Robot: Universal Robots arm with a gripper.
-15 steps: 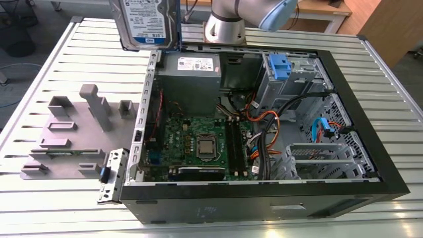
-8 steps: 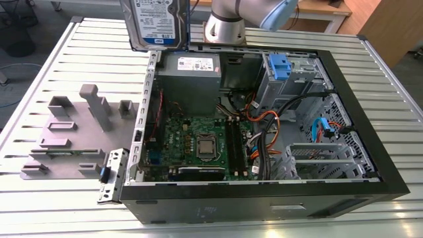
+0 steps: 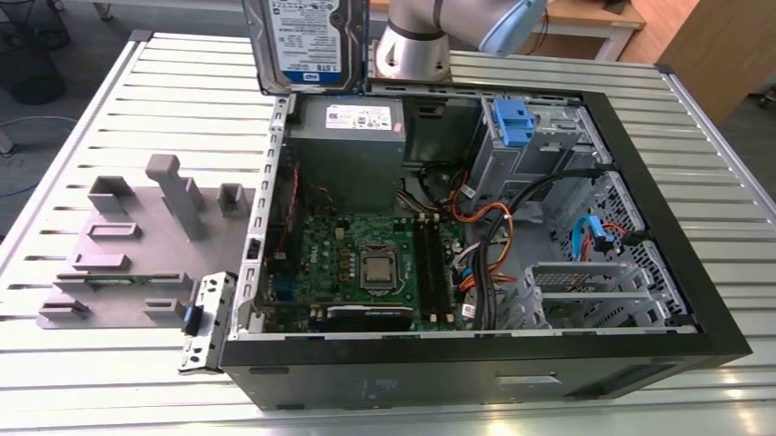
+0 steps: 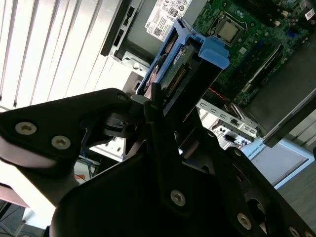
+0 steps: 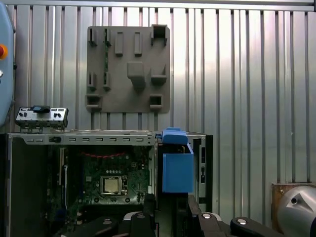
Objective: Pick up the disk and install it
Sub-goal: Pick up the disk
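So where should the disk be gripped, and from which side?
At the end away from its blue tab, coming from behind that end, as the gripper holds the disk now. The body is flat and long, so a pinch there probably leaves the rails and tab free, pointing toward the open case.

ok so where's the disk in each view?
Exterior view: the disk upright at top, beyond the case.
Second wrist view: the disk edge-on, blue tab overlapping the motherboard.
First wrist view: its blue end beside the motherboard.
Shared landmark: CPU socket.
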